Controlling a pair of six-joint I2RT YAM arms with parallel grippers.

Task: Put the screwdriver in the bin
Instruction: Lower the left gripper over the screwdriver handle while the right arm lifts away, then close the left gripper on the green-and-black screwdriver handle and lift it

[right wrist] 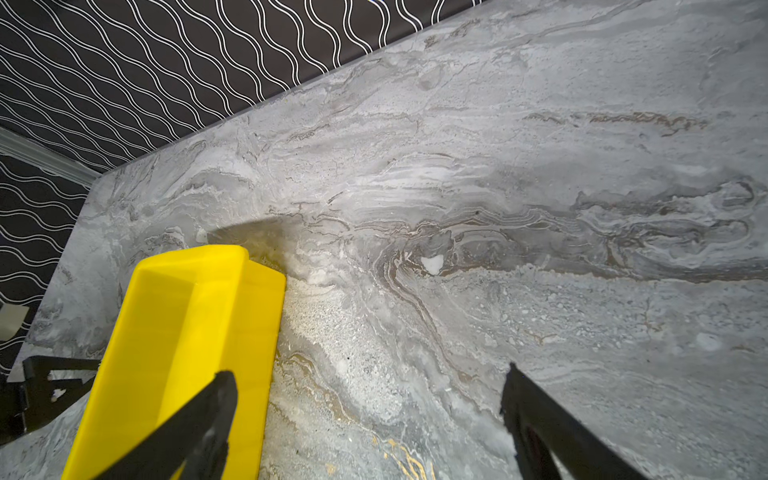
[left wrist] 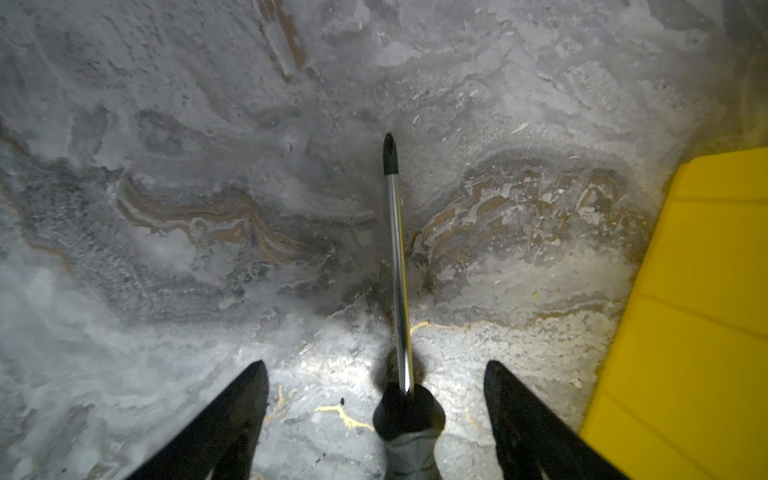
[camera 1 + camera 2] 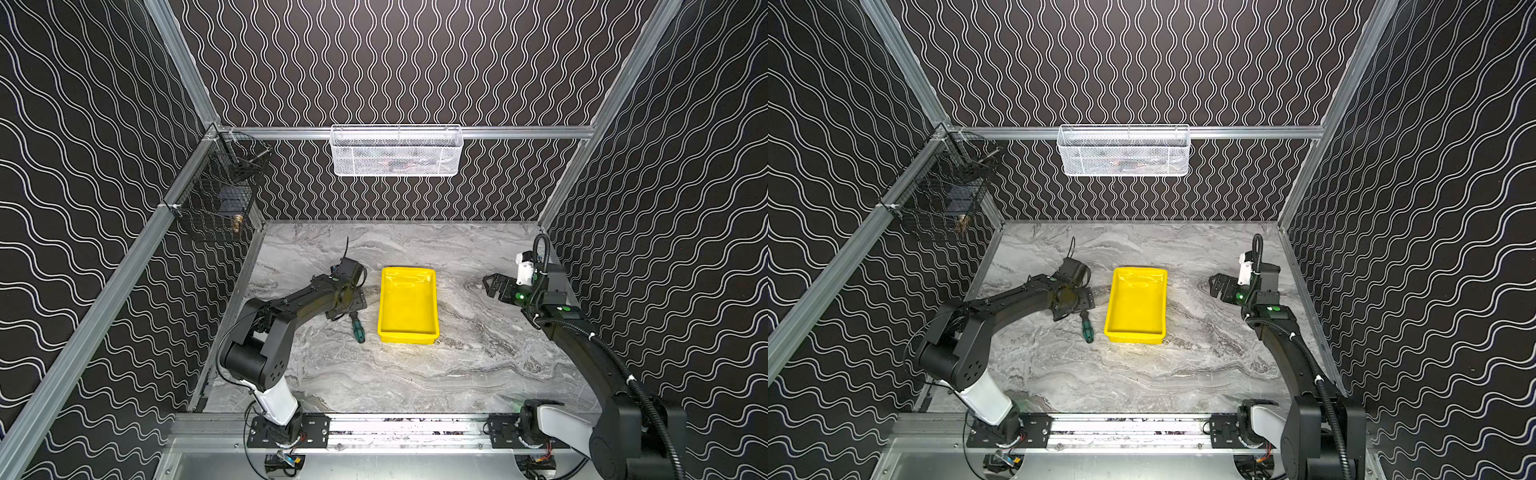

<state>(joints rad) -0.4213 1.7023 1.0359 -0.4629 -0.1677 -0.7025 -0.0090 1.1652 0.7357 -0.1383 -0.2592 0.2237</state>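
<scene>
The screwdriver (image 3: 357, 330) (image 3: 1086, 329) lies flat on the marble table just left of the bin, green-and-black handle towards the front. The bin (image 3: 409, 299) (image 3: 1136, 303) is a shallow yellow tray with nothing in it. My left gripper (image 3: 350, 309) (image 3: 1077, 309) points down over the shaft end of the screwdriver's handle. In the left wrist view this gripper (image 2: 376, 365) is open. Its fingers stand either side of the handle (image 2: 409, 424), with a gap on both sides. The shaft (image 2: 397, 249) runs away from them, and the bin's wall (image 2: 685, 311) is close by. My right gripper (image 3: 492, 284) (image 3: 1217, 286) (image 1: 369, 372) hovers open and empty right of the bin (image 1: 174, 324).
A white mesh basket (image 3: 397, 151) hangs on the back wall and a black wire basket (image 3: 216, 203) on the left wall, both above the table. Patterned walls enclose three sides. The arms' mounting rail (image 3: 407, 428) runs along the front edge.
</scene>
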